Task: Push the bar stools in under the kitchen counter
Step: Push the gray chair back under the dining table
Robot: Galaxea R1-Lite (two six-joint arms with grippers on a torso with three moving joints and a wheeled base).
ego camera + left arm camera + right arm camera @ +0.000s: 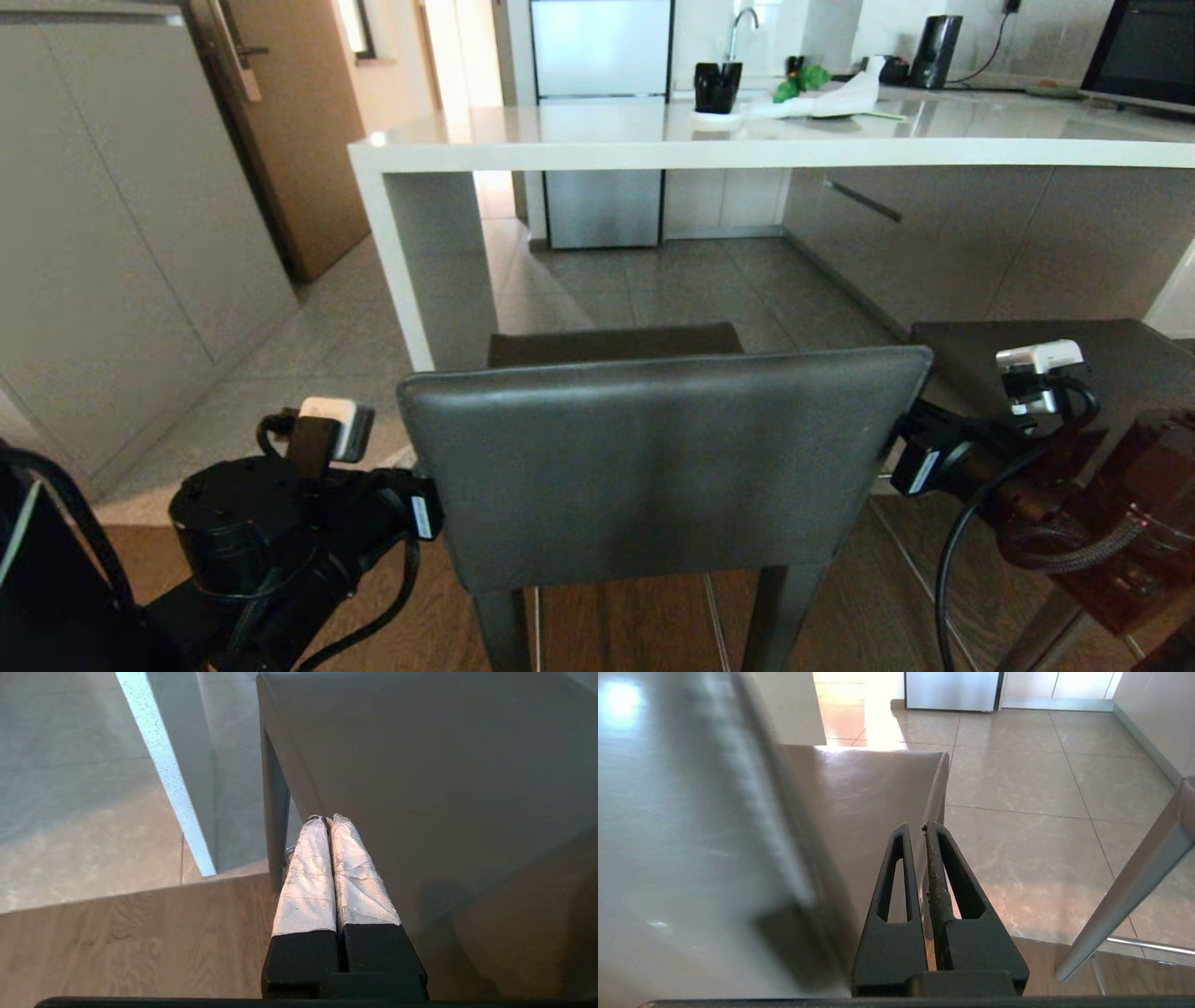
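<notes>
- The near stool (pixel 653 467) has a smooth grey leather back, a flat square seat and thin dark legs
- It stands in front of the white stone counter (pixel 747 149), not under it
- The left gripper (pixel 329 821) is clenched on nothing, beside the back's left edge
- The right gripper (pixel 917 828) is also shut and empty, by the right edge
- Only the left wrist view shows the counter's speckles
- A second stool (pixel 1055 345) stands on the right

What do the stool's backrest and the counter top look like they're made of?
The stool's backrest looks like dark grey leather or a leather-like cover: smooth, padded, with a soft sheen. The counter top looks like polished white stone: glossy, reflecting light, with a thick edge. Its side panel shows fine speckles.
</notes>
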